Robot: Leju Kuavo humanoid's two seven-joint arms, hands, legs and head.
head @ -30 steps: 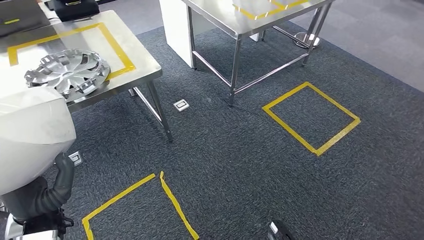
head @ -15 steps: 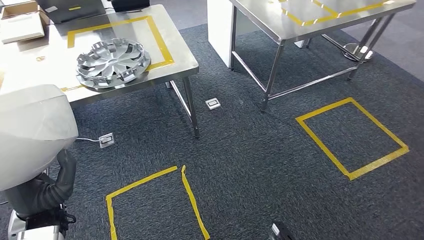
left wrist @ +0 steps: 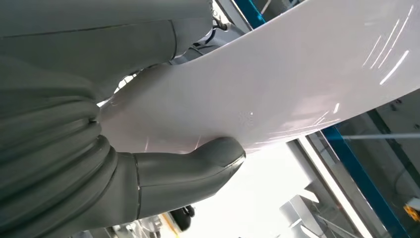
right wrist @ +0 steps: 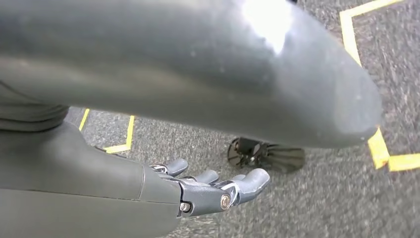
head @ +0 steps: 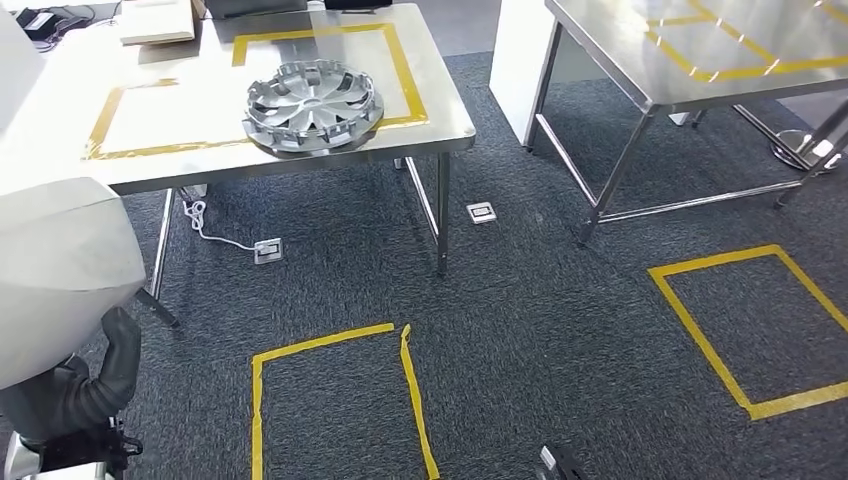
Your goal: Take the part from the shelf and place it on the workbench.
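Carrying the white part (head: 60,270) low at about nine o'clock in the head view, the robot stood on the carpet with the workbench (head: 440,120) ahead at roughly eleven o'clock, well apart from the load. In the left wrist view the left hand (left wrist: 99,163) grasped the part: its thick thumb (left wrist: 198,163) lay flat against one glossy face while the rest of the hand wrapped the other side near an edge. The right hand (right wrist: 198,191) hung released over the floor, fingers extended and holding nothing. A silver hubcap (head: 313,105) sat on the bench across a yellow taped outline (head: 400,60), with a bare taped area beside it at ten o'clock. The part looked like a broad, thin, curved panel, probably light for its size but awkward, slick and easy to scuff; a one-sided grip at the edge could let it swing or slip, so supporting the far edge with the free hand seemed wise before setting it down.
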